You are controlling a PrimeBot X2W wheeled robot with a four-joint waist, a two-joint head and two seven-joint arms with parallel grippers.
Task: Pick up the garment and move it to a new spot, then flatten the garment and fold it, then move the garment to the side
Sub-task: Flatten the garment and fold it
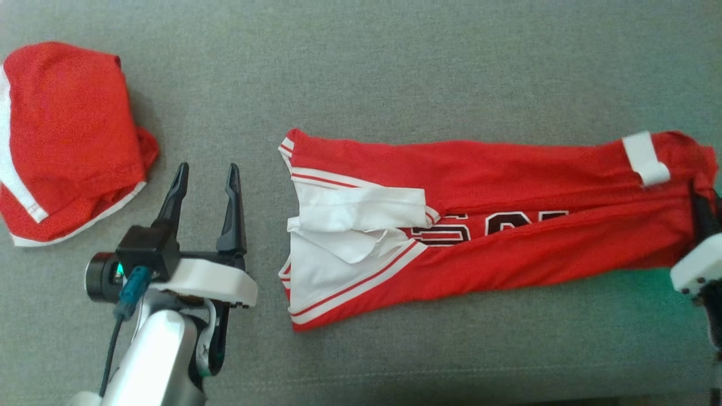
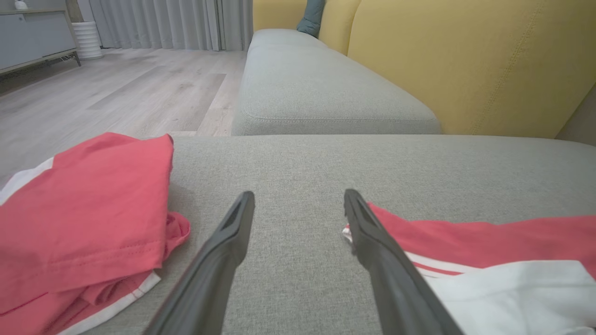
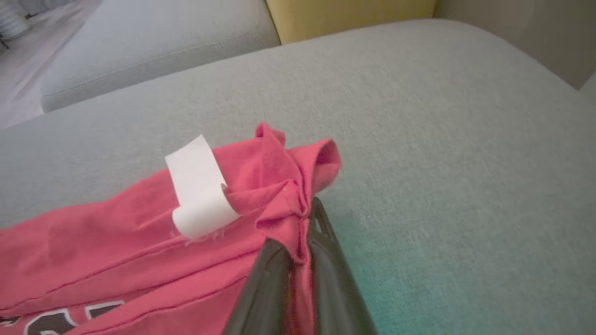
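The garment [image 1: 507, 186], a red jersey with white trim and black lettering, lies as a long folded strip across the grey sofa cushion [image 1: 395, 67]. A white label [image 3: 200, 190] sticks up near its right end. My right gripper [image 3: 300, 223] is shut on a bunched fold of red cloth at that end, and it sits at the frame's right edge in the head view [image 1: 702, 197]. My left gripper [image 1: 207, 169] stands open just left of the garment's white-trimmed end, with nothing between its fingers. In the left wrist view the left gripper [image 2: 299, 195] has the garment [image 2: 489, 242] beside its right finger.
A second red garment [image 1: 67, 141] lies folded at the cushion's far left, seen again as a red pile [image 2: 79, 218]. Beyond it are another grey seat cushion [image 2: 316, 83], a yellow backrest [image 2: 465, 60] and a wooden floor [image 2: 116, 93].
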